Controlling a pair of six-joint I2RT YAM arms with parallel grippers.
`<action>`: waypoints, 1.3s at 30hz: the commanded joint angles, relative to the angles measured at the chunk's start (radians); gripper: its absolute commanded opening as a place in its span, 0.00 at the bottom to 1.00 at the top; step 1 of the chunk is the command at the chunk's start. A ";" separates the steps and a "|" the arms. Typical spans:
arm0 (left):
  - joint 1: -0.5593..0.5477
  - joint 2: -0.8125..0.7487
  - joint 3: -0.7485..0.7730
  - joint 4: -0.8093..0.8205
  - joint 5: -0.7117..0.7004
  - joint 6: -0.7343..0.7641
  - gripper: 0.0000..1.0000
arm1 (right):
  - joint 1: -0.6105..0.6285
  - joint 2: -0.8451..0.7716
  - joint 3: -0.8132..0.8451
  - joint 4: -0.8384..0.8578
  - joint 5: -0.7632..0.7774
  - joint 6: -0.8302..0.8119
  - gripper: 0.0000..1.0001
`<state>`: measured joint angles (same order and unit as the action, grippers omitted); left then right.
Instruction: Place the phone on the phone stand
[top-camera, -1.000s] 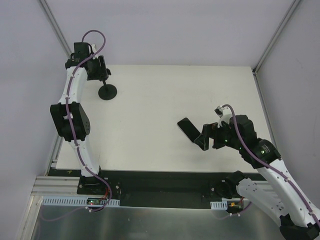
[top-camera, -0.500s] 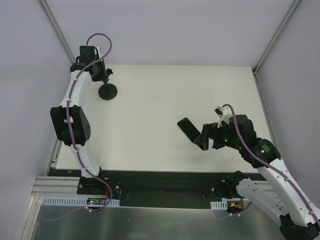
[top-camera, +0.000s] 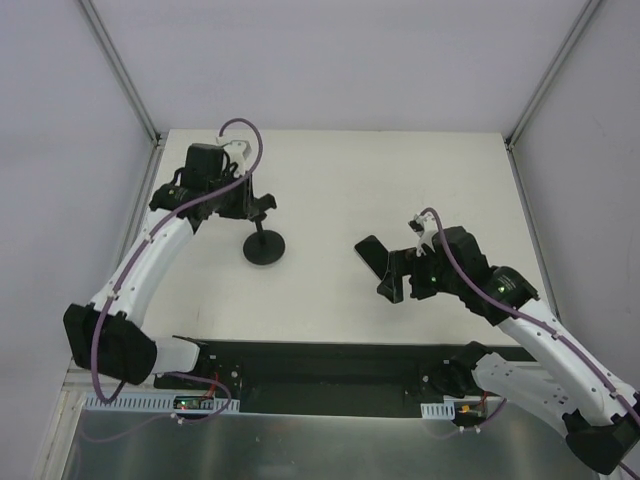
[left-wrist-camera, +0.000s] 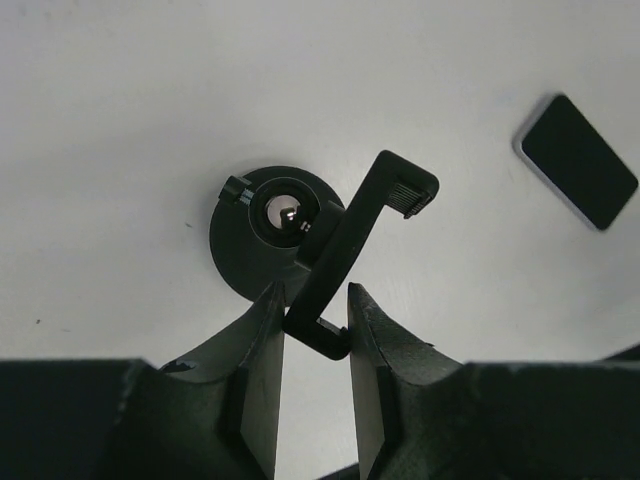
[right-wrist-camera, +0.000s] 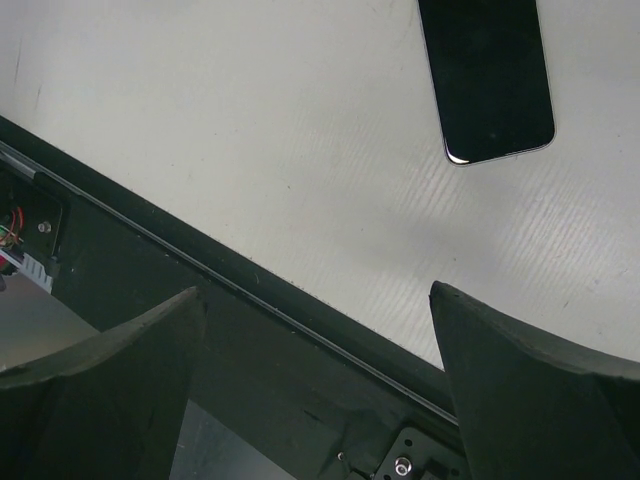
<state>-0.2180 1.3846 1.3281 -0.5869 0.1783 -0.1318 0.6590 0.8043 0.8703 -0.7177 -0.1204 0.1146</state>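
The phone (top-camera: 370, 250) is a glossy black slab lying flat on the white table, right of centre; it also shows as the phone (right-wrist-camera: 487, 75) and the phone (left-wrist-camera: 578, 160). My right gripper (top-camera: 402, 278) hovers over the phone's near end, and in its wrist view the right gripper (right-wrist-camera: 315, 300) is wide open and holds nothing. The phone stand (top-camera: 265, 248) has a round black base and a post. My left gripper (top-camera: 257, 206) is shut on the lower end of its cradle (left-wrist-camera: 350, 235). The disc base (left-wrist-camera: 255, 245) shows below the jaws.
The table's near edge (right-wrist-camera: 250, 290), with a black rail beyond it, runs diagonally under the right gripper. Grey walls and frame posts (top-camera: 120, 75) close in the table at the back and sides.
The left arm has carried the phone stand from the far left corner toward the table's middle. The right gripper has shifted slightly left over the phone, still open.
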 joint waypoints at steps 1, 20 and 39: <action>-0.104 -0.191 -0.128 0.101 0.033 0.113 0.00 | 0.044 0.007 -0.031 0.072 0.047 0.056 0.96; -0.242 -0.325 -0.287 0.165 0.205 0.267 0.00 | 0.051 0.153 0.014 0.116 0.229 -0.101 0.96; -0.244 -0.459 -0.351 0.266 0.047 0.216 0.87 | -0.251 0.779 0.311 0.104 -0.094 -0.292 0.98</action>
<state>-0.4530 0.9737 0.9970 -0.3977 0.2947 0.0895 0.4255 1.5093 1.0981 -0.6106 -0.1341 -0.1196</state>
